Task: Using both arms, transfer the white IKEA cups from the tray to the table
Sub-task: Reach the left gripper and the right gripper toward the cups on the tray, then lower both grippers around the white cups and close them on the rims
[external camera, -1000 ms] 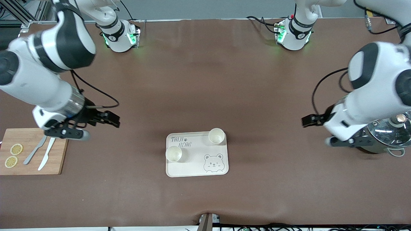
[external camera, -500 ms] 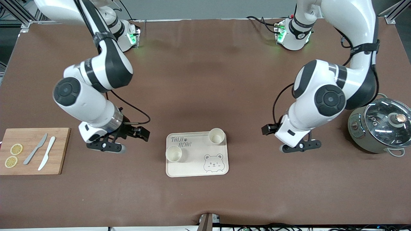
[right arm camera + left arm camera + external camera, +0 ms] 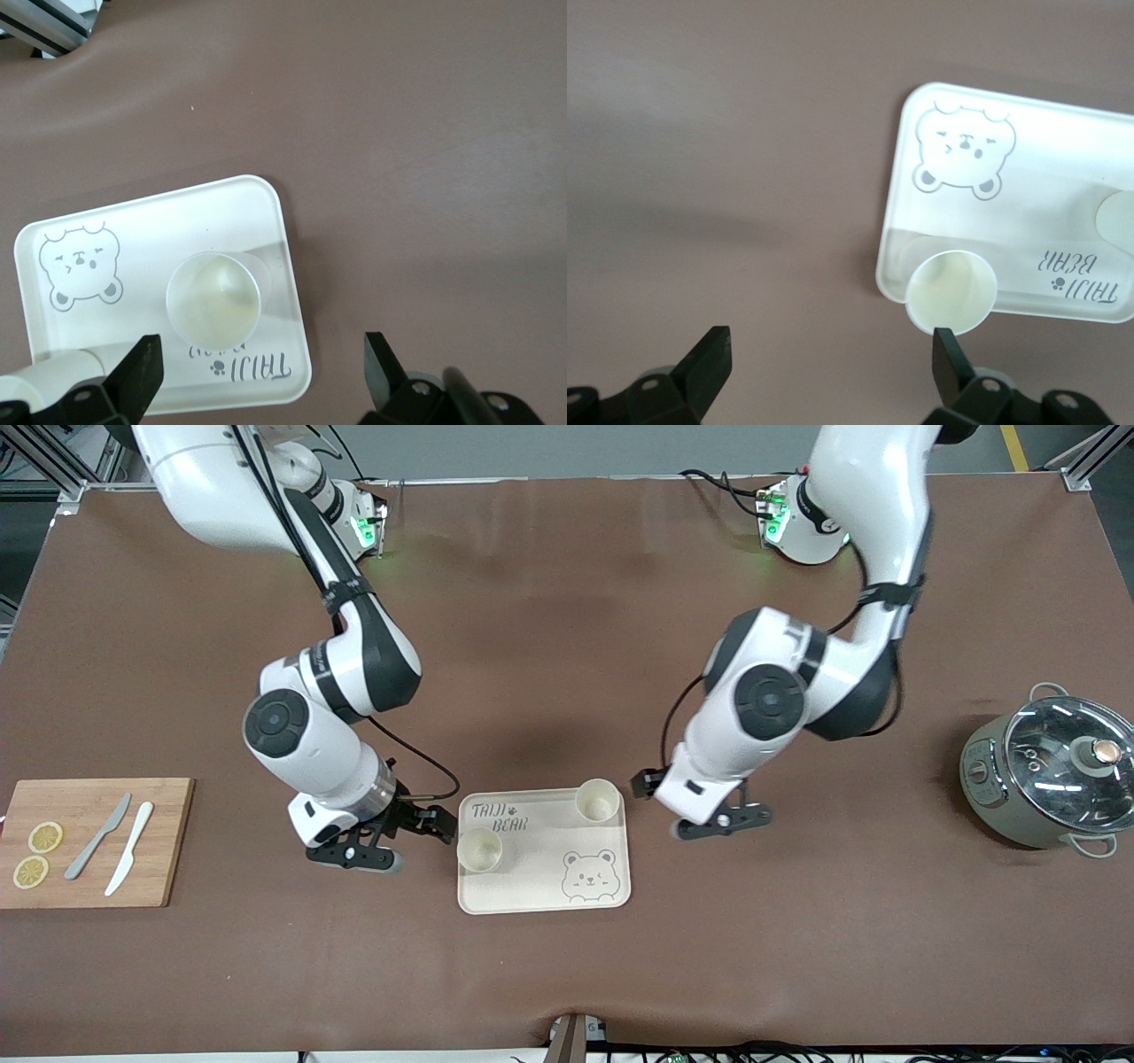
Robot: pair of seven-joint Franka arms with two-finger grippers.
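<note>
Two white IKEA cups [image 3: 479, 849] [image 3: 597, 800] stand on a bear-print tray [image 3: 543, 893] mid-worktop. A cutting board [image 3: 89, 841] with knives lies at the right arm's end, a lidded pot [image 3: 1045, 779] at the left arm's. Nothing blocks either cup. The right gripper [image 3: 425, 828] hangs just beside the nearer cup, the left gripper [image 3: 660, 797] beside the farther one, jaws spread wide and empty, both arms bent low.

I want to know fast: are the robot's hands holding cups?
Left gripper: open, holding nothing.
Right gripper: open, holding nothing.
</note>
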